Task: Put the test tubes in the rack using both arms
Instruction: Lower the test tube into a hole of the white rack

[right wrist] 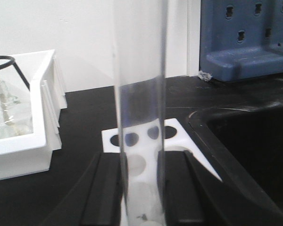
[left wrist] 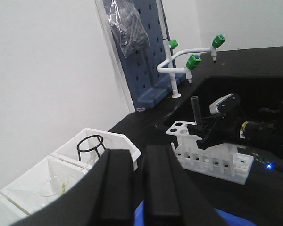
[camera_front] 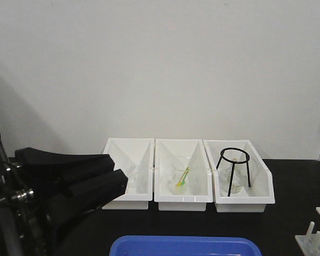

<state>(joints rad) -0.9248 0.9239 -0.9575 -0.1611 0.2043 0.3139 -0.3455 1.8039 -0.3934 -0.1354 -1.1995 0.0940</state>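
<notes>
Nearest in the right wrist view, the right gripper [right wrist: 140, 188] has its two black fingers [right wrist: 106, 188] pinching a slim clear glass test tube [right wrist: 140, 94], which stands upright between them and runs out of the top of the picture. It seems to be held upright so that its round bottom can go straight down into a hole. Just beyond and below it lies the small white plastic rack [right wrist: 172, 136] with round holes in its top plate; the tube's lower end is hidden by the fingers, so I cannot tell whether it has entered a hole. In the left wrist view the same tube [left wrist: 196, 110] rises above the rack [left wrist: 210, 157], its open rim up.

The left gripper [left wrist: 137, 188] has its broad black fingers [left wrist: 117, 188] close together with only a narrow slit between them, holding nothing, well apart from the rack; it looks parked out of the way.

The rack stands on the black surface [right wrist: 85, 113] near the raised lip of a sunken black basin [right wrist: 245, 141], leaving little room on that side. Towards the white rectangular plastic bin [right wrist: 35, 141] with the black wire tripod [left wrist: 91, 147], bare surface lies open. Farther off stand a white faucet with green knobs [left wrist: 188, 61] and a blue pegboard stand [left wrist: 146, 56].
</notes>
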